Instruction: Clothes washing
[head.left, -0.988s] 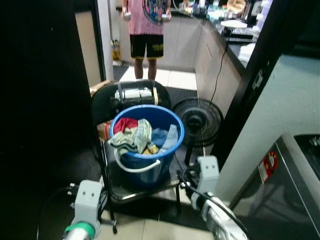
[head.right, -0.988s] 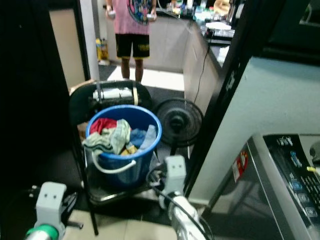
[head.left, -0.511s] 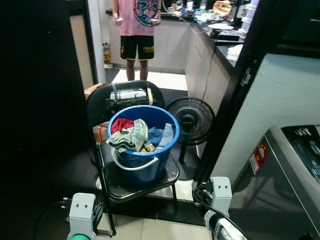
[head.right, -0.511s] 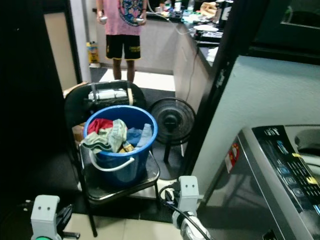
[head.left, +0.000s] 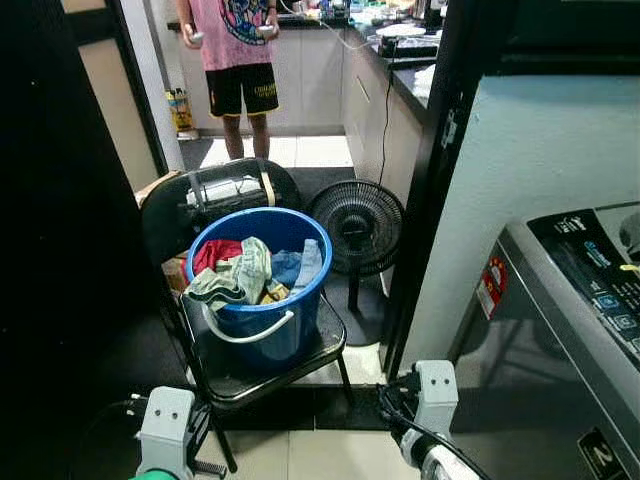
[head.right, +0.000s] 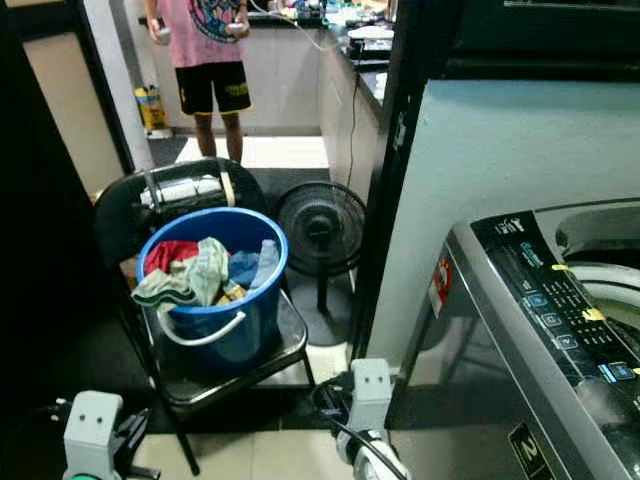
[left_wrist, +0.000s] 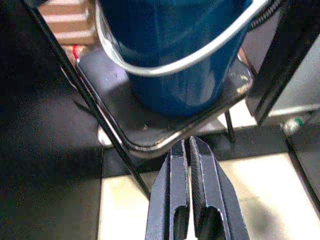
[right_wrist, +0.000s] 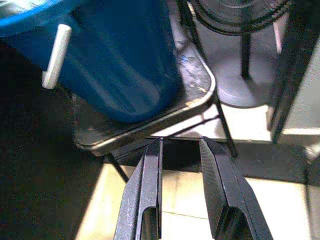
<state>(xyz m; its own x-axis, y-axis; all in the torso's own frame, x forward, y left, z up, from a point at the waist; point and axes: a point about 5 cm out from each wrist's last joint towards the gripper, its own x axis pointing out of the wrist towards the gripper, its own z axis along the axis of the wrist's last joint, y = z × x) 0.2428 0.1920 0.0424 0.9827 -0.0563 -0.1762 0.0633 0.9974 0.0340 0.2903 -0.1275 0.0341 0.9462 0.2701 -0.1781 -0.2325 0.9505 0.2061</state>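
Two rooms met at a dark door frame: pale floor tiles lay near the robot, and beyond the opening ran a kitchen with a long counter along the right side. A person in a pink shirt and black shorts stood at the far end of that kitchen floor. A black chair stood just ahead, left of centre, and a blue bucket sat on its seat, with a white handle hanging down its near side. Clothes filled the bucket to the rim: a red piece at the back left, a pale green-and-white one draped over the near left edge, and blue cloth on the right. A roll of something black and white lay against the chair back behind the bucket. A black fan stood on the floor just right of the chair. A grey washer took up the right foreground, with its control panel along the near edge and its tub opening showing. Open tile lay between chair and washer. The left end effector hung low before the chair's front edge, fingers clenched together, grasping nothing. The right end effector hung near the chair's right front corner, fingers released with a clear gap, empty.
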